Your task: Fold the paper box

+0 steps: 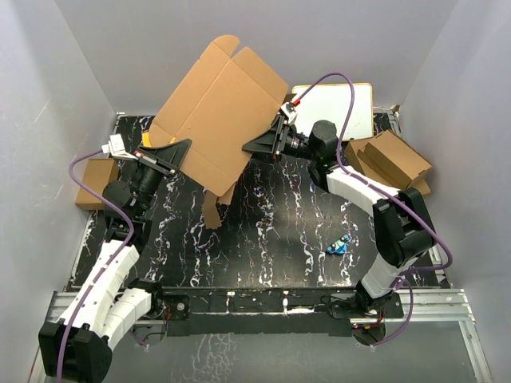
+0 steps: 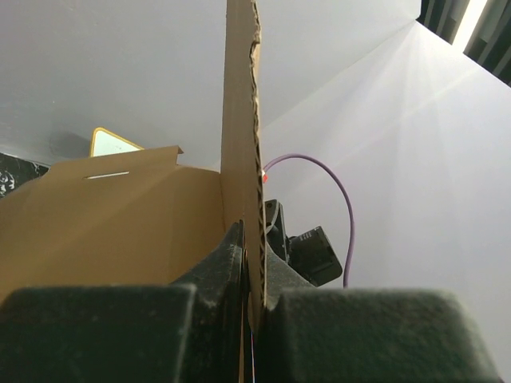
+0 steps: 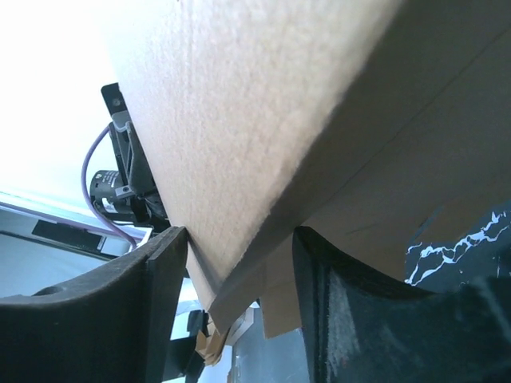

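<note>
Left gripper (image 2: 252, 271) clamps 1 panel edge of the paper box (image 1: 219, 112); right gripper (image 3: 238, 243) (half-wide, grip unclear) should pinch the crease between its 2 fingers (image 3: 160, 275) squarely.

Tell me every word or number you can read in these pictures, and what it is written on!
No text can be read.
Big brown corrugated cardboard box: plain, no print shows in any view.
White flat board with a yellow rim: blank where it shows.
Small blue object on the black marbled table: too small to tell whether it bears writing.
</note>
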### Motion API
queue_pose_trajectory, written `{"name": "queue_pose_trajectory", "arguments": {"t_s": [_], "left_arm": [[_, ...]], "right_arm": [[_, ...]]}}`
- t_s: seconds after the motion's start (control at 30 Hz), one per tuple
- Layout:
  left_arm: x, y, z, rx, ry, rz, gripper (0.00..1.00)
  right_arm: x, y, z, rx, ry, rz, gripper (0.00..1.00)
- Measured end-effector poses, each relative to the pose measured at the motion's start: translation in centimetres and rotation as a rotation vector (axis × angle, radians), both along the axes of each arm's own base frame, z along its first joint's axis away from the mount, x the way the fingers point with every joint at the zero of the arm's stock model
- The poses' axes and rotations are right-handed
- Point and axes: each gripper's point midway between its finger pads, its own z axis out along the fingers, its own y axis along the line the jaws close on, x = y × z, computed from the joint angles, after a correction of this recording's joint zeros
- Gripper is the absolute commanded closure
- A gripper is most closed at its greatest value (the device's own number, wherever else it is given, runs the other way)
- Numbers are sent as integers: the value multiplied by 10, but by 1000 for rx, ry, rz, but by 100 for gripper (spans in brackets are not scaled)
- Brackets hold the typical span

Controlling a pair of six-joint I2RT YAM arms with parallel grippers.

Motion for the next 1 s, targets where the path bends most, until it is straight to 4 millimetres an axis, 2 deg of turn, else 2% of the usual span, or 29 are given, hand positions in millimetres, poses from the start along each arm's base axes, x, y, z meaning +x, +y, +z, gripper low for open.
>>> {"name": "queue_pose_trajectory", "arguments": {"t_s": [0.1,0.3,0.37,0.43,0.57,0.6,0.63,0.67,0.7,0.8,0.9,1.0], "left_arm": [[1,0,-3,11,4,10,100],[6,-1,-18,58,45,20,100],[8,0,-24,78,61,31,100],[11,0,-32,103,81,41,100],[15,0,-44,146,109,46,100],[16,-1,-46,155,113,43,100],[16,-2,-47,163,114,39,100],[17,-3,-48,171,115,35,100],[17,-4,-48,179,115,30,100],[15,-7,-42,190,95,12,100],[10,-12,-33,205,60,-21,100],[7,-15,-33,213,55,-45,100]], "right_arm": [[0,0,0,8,-4,-3,54],[-2,-1,-10,8,21,-10,83],[-1,-2,-12,10,36,-17,90],[1,-4,-13,13,43,-28,92],[1,-8,-18,12,65,-40,92],[2,-9,-21,12,75,-45,89],[2,-9,-23,10,86,-48,80],[2,-10,-26,10,97,-52,67],[3,-11,-28,10,111,-60,60],[3,-16,-38,-1,131,-66,50],[9,-26,-45,-8,150,-90,48],[19,-40,-45,-3,155,-128,48]]}}
